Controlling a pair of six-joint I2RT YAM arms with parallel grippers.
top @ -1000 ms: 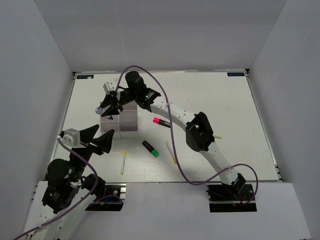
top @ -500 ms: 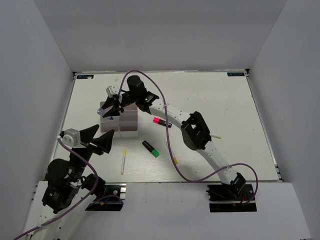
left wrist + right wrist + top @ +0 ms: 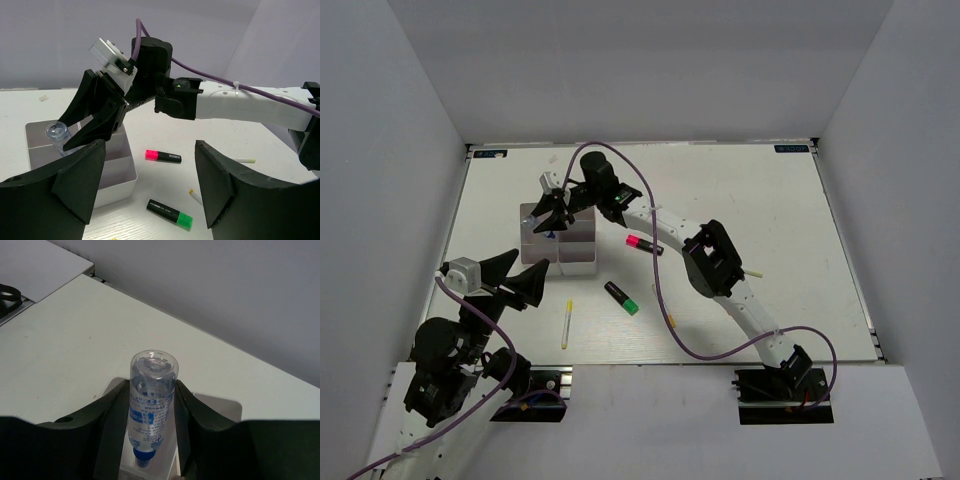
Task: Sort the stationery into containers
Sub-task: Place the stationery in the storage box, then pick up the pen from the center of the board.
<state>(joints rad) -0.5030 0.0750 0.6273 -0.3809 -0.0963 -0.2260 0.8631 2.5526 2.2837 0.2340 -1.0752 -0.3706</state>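
Seen from above, the white worktop (image 3: 740, 200) carries two containers (image 3: 578, 264), joined side by side toward its left edge and about midway between the far and near edges. It also holds two highlighters, three thin pens and one small clear bottle. The pink-ended highlighter (image 3: 643, 245) lies just right of the containers, long axis roughly left to right, pink end toward the left edge. The green-ended highlighter (image 3: 620, 297) lies closer to the near edge, slanted, green end toward the near-right corner. The yellow pen (image 3: 566, 322) runs almost far to near, close to the near edge. A second pen (image 3: 663, 305) slants beside the green-ended highlighter, and a third pen (image 3: 753, 271) pokes out from under the right arm toward the right edge. The right arm stretches from the near edge diagonally toward the far-left corner, wrist bent down. The right gripper (image 3: 548, 212) is clamped on the bottle (image 3: 549, 233) over the left container. The left arm is folded at the near-left corner, and the left gripper (image 3: 527, 267) is raised and aimed at the containers, jaws wide apart and empty. The left wrist view shows its two fingers (image 3: 75, 185) spread, and beyond them the bottle tilted, clear base uppermost, lower end hidden. In the right wrist view the fingers (image 3: 112, 430) press both sides of the bottle. Its long axis runs across them, clear base up, blue cap pointing down.
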